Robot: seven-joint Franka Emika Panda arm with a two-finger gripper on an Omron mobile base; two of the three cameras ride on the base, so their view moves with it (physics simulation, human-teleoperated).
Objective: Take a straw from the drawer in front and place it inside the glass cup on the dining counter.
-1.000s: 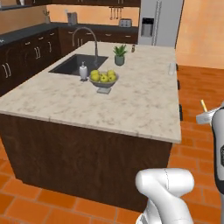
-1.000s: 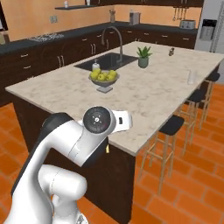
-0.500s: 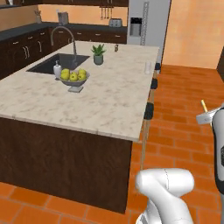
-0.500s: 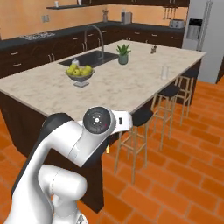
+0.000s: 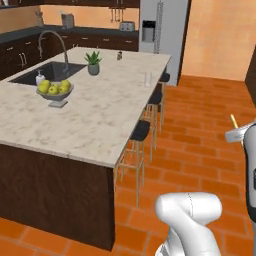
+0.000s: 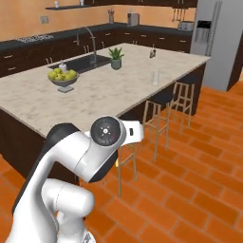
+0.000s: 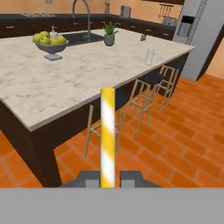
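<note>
Claw (image 7: 108,178): we have it closed on the straw (image 7: 107,135), which stands up between the tips.
Straw: light, thin and easily crushed, we judge; a gentle pinch near its lower end suits it.
Glass cup (image 7: 149,56): upright near the worktop (image 7: 52,87) edge above the stools (image 7: 144,83), well apart from us.
Risk: the tumbler may tip.

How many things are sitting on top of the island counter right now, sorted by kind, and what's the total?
Fruit bowl: 1
Potted plant: 1
Pump bottle, at the sink: 1
Glass cup: 1
Small dark shakers at the far end: 2
Total: 6
The straw is not counted: it stands in the hand, off the dining counter.
</note>
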